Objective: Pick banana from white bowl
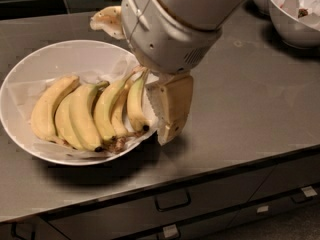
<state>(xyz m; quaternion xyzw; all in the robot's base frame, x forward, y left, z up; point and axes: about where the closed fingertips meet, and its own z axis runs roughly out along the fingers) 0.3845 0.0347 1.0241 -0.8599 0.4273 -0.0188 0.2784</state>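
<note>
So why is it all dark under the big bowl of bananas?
Camera view: the light seems to come from above, so the white bowl throws a dark shadow onto the counter in front of it. In the same view the end effector, open at the bowl's right rim by the bananas, darkens the spot beneath it.

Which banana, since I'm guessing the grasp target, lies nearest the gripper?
The rightmost banana, at the white bowl's right edge: it lies beside the gripper, which hangs outside the rim; the others fan out leftward.

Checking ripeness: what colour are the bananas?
Yellow bananas, camera view; gripper at the bowl rim.
</note>
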